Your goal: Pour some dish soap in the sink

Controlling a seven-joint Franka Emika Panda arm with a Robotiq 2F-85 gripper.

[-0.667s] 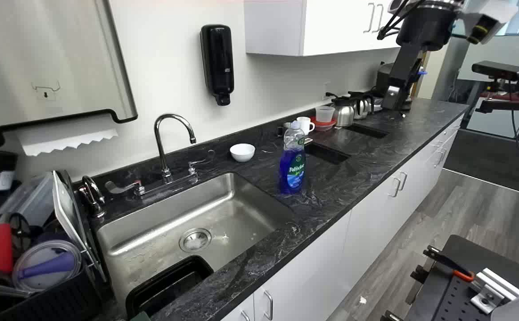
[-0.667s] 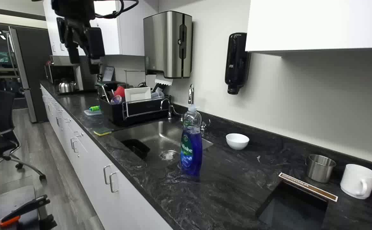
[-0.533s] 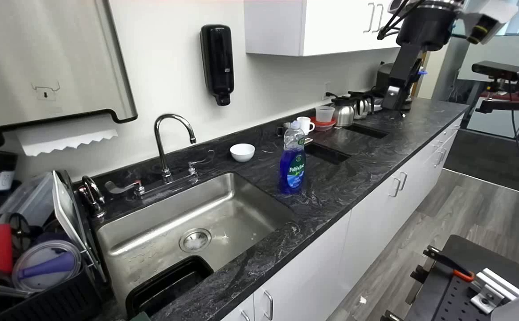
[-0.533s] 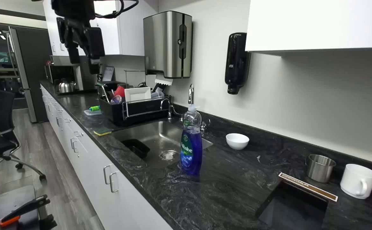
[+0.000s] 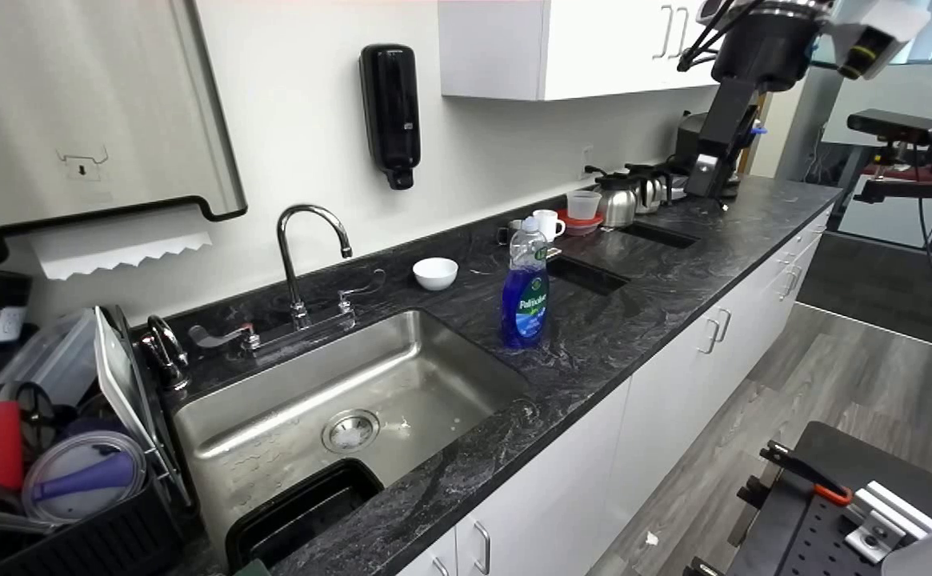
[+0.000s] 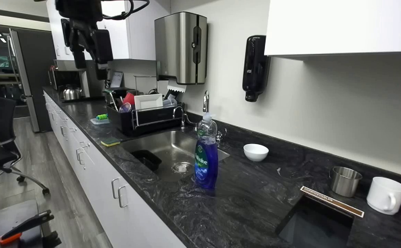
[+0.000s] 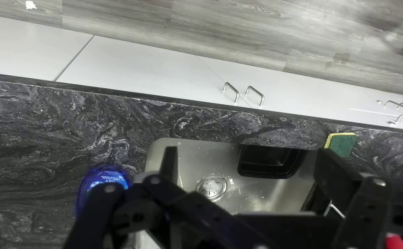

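Getting the blue Palmolive bottle [image 5: 525, 300], beside the steel sink [image 5: 450, 380], seems the step now. The gripper [image 7: 248, 152], spread wide and empty, should reach around it next.

A clear plastic dish soap bottle [image 5: 525, 296] stands upright on the dark countertop [image 5: 586, 328], more than half full of deep blue-violet liquid, with a green-and-blue label [image 5: 531, 314] reading Palmolive and a pale, narrow cap [image 5: 530, 225] too small to tell open from closed. It sits just beside one end of the sink [image 5: 450, 384], near the edge. The sink is a large, rectangular stainless-steel basin with rounded corners, a round metal drain [image 5: 351, 432] in its floor, small pale spots scattered near the drain, and a chrome gooseneck faucet [image 5: 290, 276] rising just behind it.
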